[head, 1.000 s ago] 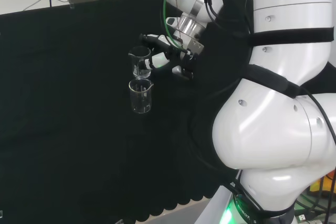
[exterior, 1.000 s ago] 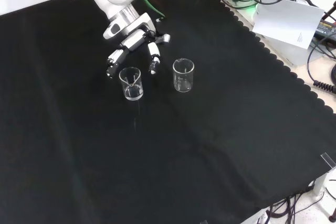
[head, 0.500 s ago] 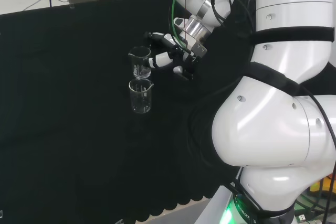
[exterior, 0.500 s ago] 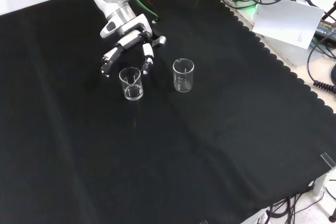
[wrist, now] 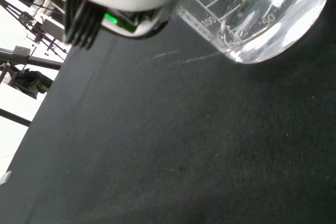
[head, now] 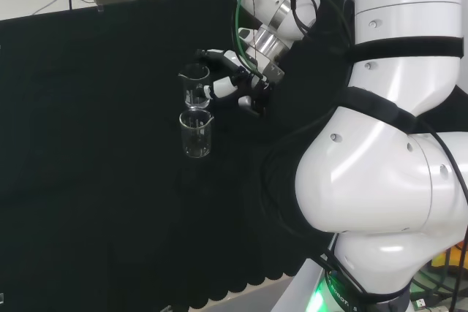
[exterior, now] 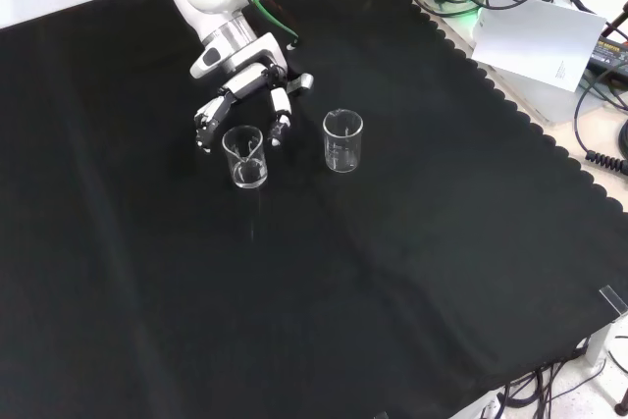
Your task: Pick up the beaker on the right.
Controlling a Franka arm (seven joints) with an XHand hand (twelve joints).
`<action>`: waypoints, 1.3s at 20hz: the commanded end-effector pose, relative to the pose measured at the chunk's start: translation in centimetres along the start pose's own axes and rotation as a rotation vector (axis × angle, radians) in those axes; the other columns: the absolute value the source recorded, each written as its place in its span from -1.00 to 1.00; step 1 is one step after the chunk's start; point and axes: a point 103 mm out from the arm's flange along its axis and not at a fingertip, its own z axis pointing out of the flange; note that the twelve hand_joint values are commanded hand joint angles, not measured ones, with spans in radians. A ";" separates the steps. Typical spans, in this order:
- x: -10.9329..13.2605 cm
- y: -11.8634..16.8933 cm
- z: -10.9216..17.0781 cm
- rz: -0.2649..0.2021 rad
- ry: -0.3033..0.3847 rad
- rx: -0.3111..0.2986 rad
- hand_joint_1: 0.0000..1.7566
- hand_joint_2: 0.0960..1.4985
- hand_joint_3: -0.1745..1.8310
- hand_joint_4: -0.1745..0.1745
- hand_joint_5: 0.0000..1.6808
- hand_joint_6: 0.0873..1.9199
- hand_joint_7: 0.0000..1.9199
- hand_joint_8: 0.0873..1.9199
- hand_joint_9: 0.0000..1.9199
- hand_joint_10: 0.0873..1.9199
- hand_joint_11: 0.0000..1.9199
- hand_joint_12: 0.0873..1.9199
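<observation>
Hand [exterior: 257, 80] apparently straddles beaker [exterior: 244, 156], untouched.

Head view: from behind and above the arm's base, looking over the white links [head: 380, 180] at the worktop [head: 88, 180]. Front view: from before the arm, looking down on the same worktop [exterior: 392, 291], about a quarter turn away. Shared by both: the robot hand [head: 238, 82] [exterior: 245, 95] and two beakers, one behind the other from the head, side by side from the front. Wrist view: very near, past the palm, close on one beaker's base [wrist: 262, 19].
</observation>
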 end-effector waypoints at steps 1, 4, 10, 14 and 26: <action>-0.1 0.6 0.5 0.001 0.027 -0.018 0.17 -0.44 -0.13 -0.07 -0.43 -0.98 -0.74 -0.38 -0.59 -0.43 -0.99 0.39; 0.2 0.7 0.6 0.004 0.026 -0.058 0.16 -0.45 -0.12 -0.08 -0.43 -0.97 -0.73 -0.38 -0.58 -0.43 -0.98 0.39; 0.8 1.0 1.2 0.032 0.012 -0.087 0.14 -0.46 -0.10 -0.13 -0.41 -0.93 -0.69 -0.35 -0.53 -0.44 -0.95 0.39; 1.5 1.2 1.9 0.017 0.018 -0.075 0.12 -0.47 -0.10 -0.16 -0.47 -0.71 -0.68 -0.32 -0.50 -0.45 -0.93 0.39; 1.3 2.0 2.4 0.095 0.030 -0.127 0.10 -0.46 -0.11 -0.21 -0.59 -0.42 -0.68 -0.29 -0.48 -0.43 -0.91 0.39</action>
